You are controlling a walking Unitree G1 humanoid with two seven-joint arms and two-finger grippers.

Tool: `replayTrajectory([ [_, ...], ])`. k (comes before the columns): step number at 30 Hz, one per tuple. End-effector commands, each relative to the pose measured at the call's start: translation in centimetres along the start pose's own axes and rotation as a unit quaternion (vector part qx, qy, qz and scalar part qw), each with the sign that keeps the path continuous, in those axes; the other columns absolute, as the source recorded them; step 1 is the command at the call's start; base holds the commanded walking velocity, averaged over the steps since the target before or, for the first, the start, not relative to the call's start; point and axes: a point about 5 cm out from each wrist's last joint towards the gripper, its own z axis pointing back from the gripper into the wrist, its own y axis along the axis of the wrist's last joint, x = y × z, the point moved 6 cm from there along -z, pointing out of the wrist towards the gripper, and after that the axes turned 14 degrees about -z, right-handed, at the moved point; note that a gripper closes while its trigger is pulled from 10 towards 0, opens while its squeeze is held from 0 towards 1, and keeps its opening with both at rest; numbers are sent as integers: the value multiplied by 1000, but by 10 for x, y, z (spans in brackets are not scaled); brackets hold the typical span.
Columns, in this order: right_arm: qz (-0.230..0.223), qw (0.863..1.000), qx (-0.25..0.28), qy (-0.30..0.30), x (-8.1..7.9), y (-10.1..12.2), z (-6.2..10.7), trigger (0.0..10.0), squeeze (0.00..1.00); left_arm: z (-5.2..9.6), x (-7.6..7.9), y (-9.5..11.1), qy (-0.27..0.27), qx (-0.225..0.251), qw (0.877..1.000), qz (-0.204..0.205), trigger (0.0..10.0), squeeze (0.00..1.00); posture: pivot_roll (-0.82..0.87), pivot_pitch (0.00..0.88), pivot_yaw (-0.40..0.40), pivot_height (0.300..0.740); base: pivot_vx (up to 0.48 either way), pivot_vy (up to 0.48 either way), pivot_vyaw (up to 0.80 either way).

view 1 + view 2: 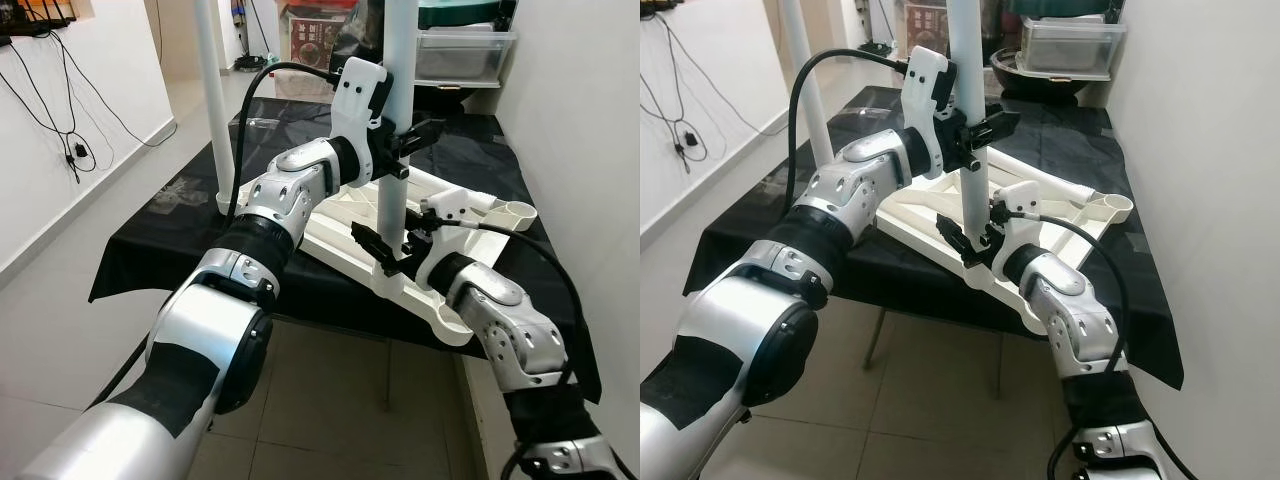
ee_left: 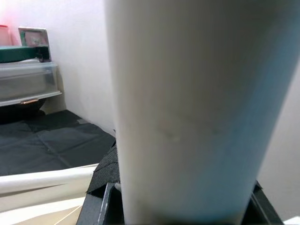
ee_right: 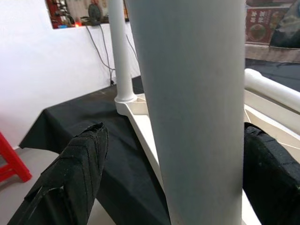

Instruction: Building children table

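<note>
I have the left gripper (image 1: 408,140) pinched around the white table leg (image 1: 967,120) partway up its shaft; the left wrist view shows the tube pressed between the pads. The right gripper (image 1: 392,243) sits low on the same leg, just above its foot. Its fingers (image 3: 77,164) stand spread on either side of the tube, and I cannot confirm contact.

This leg is held upright at a corner socket of the upturned white tabletop (image 1: 340,225), at the near edge of the table. I cannot tell whether it is seated.

A second leg (image 1: 212,100) stands upright in the tabletop's far-left corner. Two open sockets are in view: one (image 1: 512,212) at the right end, one (image 1: 452,325) at the near right corner, overhanging the table's edge.

The tabletop lies on a black cloth (image 1: 150,250) that covers the table.

Status, as I judge it: one leg placed, one being placed, two legs left, then turning the assembly upright.
</note>
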Motion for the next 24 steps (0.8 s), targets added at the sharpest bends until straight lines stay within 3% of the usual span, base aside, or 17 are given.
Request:
replayTrajectory([
  [1, 8, 1000, -8, 7, -7, -5, -7, 10000, 0, -8, 5, 12, -8, 13, 1000, -1, 10000, 0, 97, 0, -19, 740, 0, 0, 0],
  [24, 16, 999, 2, -34, 6, 2, -22, 10000, 0, -18, 17, 20, -20, 26, 999, 6, 10000, 0, 94, 0, -8, 740, 0, 0, 0],
])
